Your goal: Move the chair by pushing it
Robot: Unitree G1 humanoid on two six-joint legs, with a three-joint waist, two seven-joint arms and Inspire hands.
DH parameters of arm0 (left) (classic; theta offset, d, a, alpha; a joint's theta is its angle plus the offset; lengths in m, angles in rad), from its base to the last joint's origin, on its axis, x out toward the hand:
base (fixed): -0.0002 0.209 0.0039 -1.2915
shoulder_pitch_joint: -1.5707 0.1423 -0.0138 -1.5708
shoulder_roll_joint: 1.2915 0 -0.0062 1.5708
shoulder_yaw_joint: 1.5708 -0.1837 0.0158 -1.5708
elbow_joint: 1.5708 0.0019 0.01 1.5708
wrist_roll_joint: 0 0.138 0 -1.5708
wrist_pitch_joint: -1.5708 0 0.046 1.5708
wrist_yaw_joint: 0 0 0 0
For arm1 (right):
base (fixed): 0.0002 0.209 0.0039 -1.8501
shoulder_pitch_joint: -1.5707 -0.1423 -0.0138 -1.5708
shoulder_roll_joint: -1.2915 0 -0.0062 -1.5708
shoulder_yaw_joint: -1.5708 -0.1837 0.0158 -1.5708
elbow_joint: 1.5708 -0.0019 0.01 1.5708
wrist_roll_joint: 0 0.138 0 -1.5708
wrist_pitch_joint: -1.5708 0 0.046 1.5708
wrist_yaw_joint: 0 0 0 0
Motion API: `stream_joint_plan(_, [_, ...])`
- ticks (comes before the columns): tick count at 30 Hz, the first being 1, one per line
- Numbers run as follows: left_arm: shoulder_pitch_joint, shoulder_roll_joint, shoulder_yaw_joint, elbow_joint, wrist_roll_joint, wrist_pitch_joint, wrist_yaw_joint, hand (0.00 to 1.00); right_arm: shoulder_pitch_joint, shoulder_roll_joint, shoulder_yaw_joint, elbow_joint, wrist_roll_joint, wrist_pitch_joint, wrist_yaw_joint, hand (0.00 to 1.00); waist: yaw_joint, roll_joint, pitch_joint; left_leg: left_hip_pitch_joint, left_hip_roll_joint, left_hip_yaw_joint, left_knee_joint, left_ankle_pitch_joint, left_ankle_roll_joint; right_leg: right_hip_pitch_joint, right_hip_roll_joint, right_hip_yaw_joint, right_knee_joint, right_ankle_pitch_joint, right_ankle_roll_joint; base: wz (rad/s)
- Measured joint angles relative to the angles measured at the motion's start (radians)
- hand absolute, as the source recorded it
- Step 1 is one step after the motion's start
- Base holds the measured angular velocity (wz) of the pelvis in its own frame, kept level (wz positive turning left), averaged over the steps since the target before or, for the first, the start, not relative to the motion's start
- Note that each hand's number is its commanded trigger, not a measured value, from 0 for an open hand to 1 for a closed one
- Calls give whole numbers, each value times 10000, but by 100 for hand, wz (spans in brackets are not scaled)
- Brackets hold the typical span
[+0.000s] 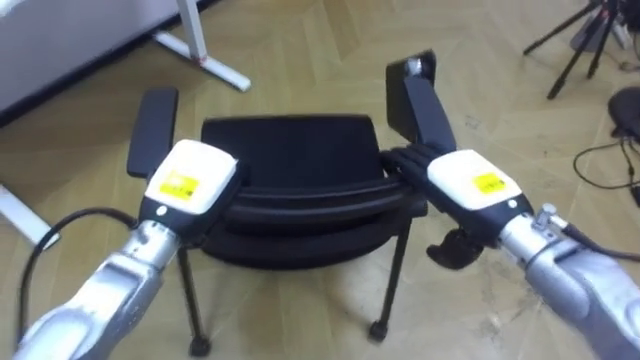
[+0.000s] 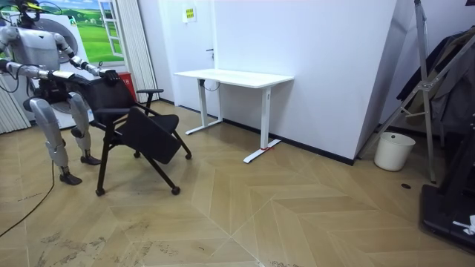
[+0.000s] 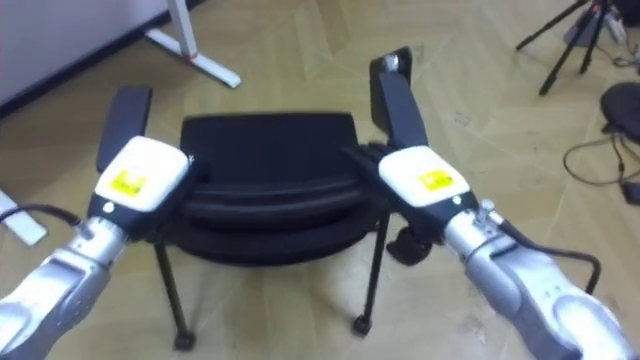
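A black chair [image 1: 290, 180] with armrests stands on the wooden floor right in front of me, its backrest nearest to me. My left hand [image 1: 190, 180] lies on the left end of the backrest's top edge, with its fingers hidden under the hand. My right hand [image 1: 470, 185] is at the right end, dark fingers [image 1: 402, 165] laid over the top edge and the thumb curled below. In the room view I stand at the left behind the chair [image 2: 141, 133], arms stretched to it; its seat is about level.
A white desk [image 2: 234, 76] stands against the wall beyond the chair, and its foot [image 1: 200, 55] shows on the floor ahead left. Tripod legs [image 1: 575, 45] and a cable [image 1: 600, 165] lie ahead right. A white bucket [image 2: 393, 150] stands far off by the wall.
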Motion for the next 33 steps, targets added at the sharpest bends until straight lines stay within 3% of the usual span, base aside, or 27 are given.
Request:
stream_joint_plan(2, [-151, -180, -270, -119, 108, 208, -46, 100, -220, 27, 7, 287, 0, 157, -30, 0, -82, -90, 37, -449, -198, 263, -235, 103, 34, 75, -49, 530, -32, -11, 19, 41])
stream_joint_plan(3, [-215, -199, -400, -134, 116, 278, -73, 100, -255, 60, 9, 405, -12, 194, -33, 0, -91, -125, 5, -495, -204, 409, -152, 125, 60, 74, -63, 556, -23, -25, 43, 27])
stream_joint_plan(5, [-203, -203, -666, -206, 172, 343, -152, 100, -352, 83, 10, 820, -178, 186, -38, 0, -9, -203, -68, -336, -372, 469, 14, 171, 101, 188, -99, 377, -54, -56, 98, 0])
stream_joint_plan(9, [-62, -143, -712, -283, 174, 189, -156, 100, -343, 85, 31, 1042, -619, 254, -70, 0, 19, -157, -64, -203, -453, 237, -7, 170, 103, 413, -197, 22, -62, -57, 105, 11])
stream_joint_plan(11, [-6, -158, -776, -354, 192, 120, -211, 100, -351, 100, 61, 1293, -798, 274, -137, 0, 68, -150, -58, -93, -505, 220, -36, 170, 103, 549, -257, -102, -60, -121, 210, 13])
stream_joint_plan(17, [139, -165, -796, -761, 189, 212, -731, 100, -652, 101, 331, 1846, -907, 319, -508, 0, 24, -121, -45, -67, -539, 223, -32, 169, 105, 675, -316, -476, -75, -136, 234, 5])
stream_joint_plan(27, [178, -167, -805, -879, 194, 218, -859, 100, -840, 145, 598, 2041, -935, 581, -709, 0, -23, -121, -45, -49, -536, 174, -36, 169, 104, 818, -300, -527, -244, -136, 234, 2])
stream_joint_plan(28, [181, -167, -805, -886, 194, 222, -863, 100, -865, 145, 644, 2037, -935, 635, -709, 12, -23, -120, -45, -49, -536, 176, -36, 169, 105, 817, -300, -528, -247, -136, 234, 0])
stream_joint_plan(29, [201, -166, -805, -918, 195, 260, -865, 100, -886, 146, 701, 2020, -937, 714, -708, 78, -23, -121, -45, -50, -536, 169, -35, 169, 104, 820, -301, -553, -252, -136, 234, 0])
stream_joint_plan(31, [212, -167, -806, -931, 195, 285, -866, 100, -890, 170, 740, 1995, -933, 773, -707, 100, -24, -124, -47, -49, -537, 161, -36, 169, 104, 824, -303, -564, -253, -136, 234, 0])
stream_joint_plan(33, [214, -168, -808, -931, 194, 307, -865, 100, -891, 217, 756, 1975, -934, 894, -706, 100, -28, -124, -47, -47, -537, 160, -35, 169, 105, 824, -304, -565, -253, -136, 234, 0])
